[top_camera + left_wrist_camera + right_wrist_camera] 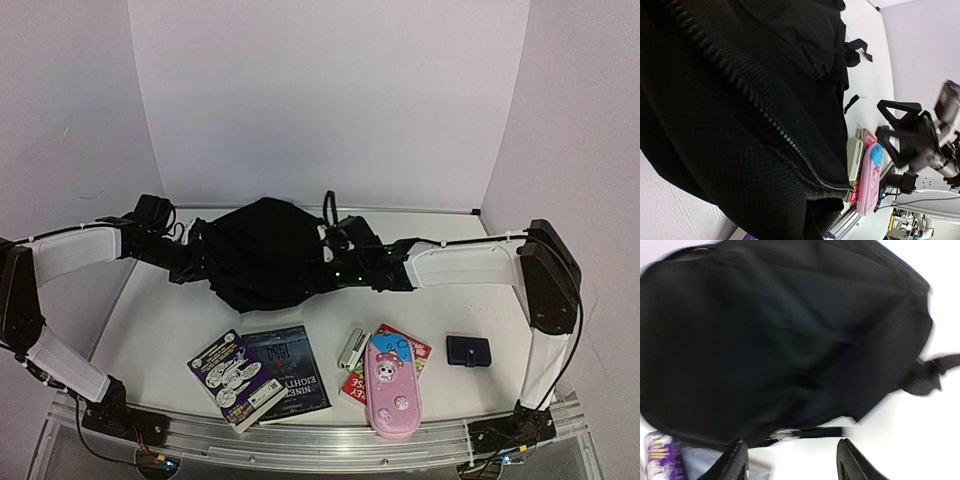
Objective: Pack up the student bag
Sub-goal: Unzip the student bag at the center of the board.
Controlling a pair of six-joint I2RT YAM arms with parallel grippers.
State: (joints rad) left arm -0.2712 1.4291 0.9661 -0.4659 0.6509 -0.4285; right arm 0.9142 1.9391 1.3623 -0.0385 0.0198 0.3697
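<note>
The student bag (265, 250), a big soft black backpack, lies mid-table between my two arms. My left gripper (205, 265) is pressed into its left edge, shut on the fabric. Black cloth and a zipper line (765, 115) fill the left wrist view and hide the jaws. My right gripper (335, 264) hovers open at the bag's right side with nothing between its fingers (735, 460). In the right wrist view the bag (785, 335) fills the frame, and a thin black strap (785, 432) lies just ahead of the right gripper (791, 462). The left wrist view also shows the right gripper (883, 126).
Along the near edge lie a purple comic book (232, 375), a dark book (290, 372), a small white stapler-like item (351, 350), a red booklet (408, 347), a pink pencil case (388, 390) and a dark-blue pouch (468, 350). White walls close in on three sides.
</note>
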